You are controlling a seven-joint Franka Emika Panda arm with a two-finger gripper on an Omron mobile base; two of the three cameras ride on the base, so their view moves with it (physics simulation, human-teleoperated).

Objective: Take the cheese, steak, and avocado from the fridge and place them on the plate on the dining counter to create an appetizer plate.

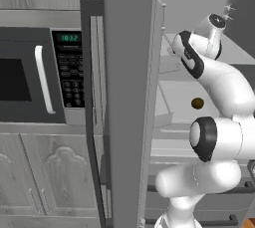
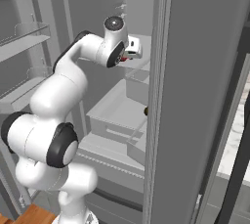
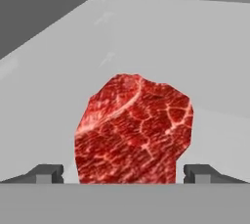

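steak [image 3: 133,130]: you had it dead ahead in the hand view, at 12 o'clock from the hand [image 3: 124,174], lying on a pale fridge shelf [image 3: 205,61]. its marbled red face stood between the two fingertips [image 3: 49,173], one at its 8 o'clock and one at its 4 o'clock.
hand state: your hand stood spread about as wide as it goes, a finger on each side of the steak, with nothing gripped. whether the tips already touched the meat you could not tell.
arm: in the right base view it reached up into the open fridge [image 2: 205,71], wrist [image 2: 131,49] at the upper shelf, with a sliver of red just beside it.
avocado [image 1: 197,103]: in the left base view it sat on a lower shelf, at about 5 o'clock from the wrist and well apart from it.
handling: judged from its look, the steak was light and somewhat soft, with an uneven, tapering outline. a slick surface was likely, so a shallow pinch could have let it slip out.
where to hold: you would have done best to close across the broad lower body, where the flanks ran closest to parallel, not on the narrow upper lobe.
risk: pushing further in could have nudged the piece toward the back wall before the fingers closed.
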